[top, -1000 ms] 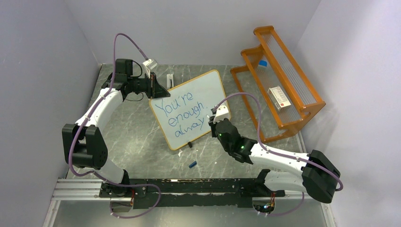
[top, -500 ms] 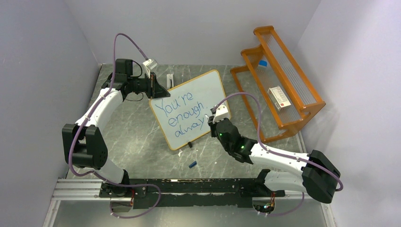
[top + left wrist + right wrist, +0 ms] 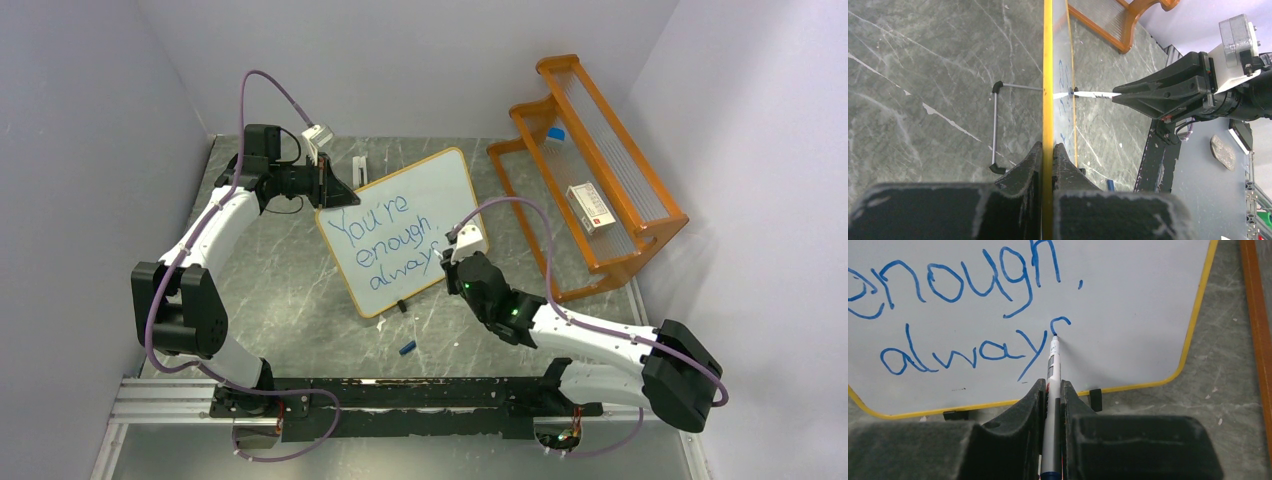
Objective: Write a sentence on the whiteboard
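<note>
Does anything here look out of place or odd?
One small thing: a blue piece lies loose on the table in front of the whiteboard, perhaps the cap of the marker. The whiteboard stands askew to the table edges, but the left gripper clamps its frame, so that looks intended.

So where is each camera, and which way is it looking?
Top: high behind the arm bases, looking down on the whiteboard; both arms show.
Left wrist: looks along the board's edge; the left gripper pinches it.
Right wrist: faces the blue writing; the right gripper holds the marker.
Both wrist views share the marker tip touching the board.
</note>
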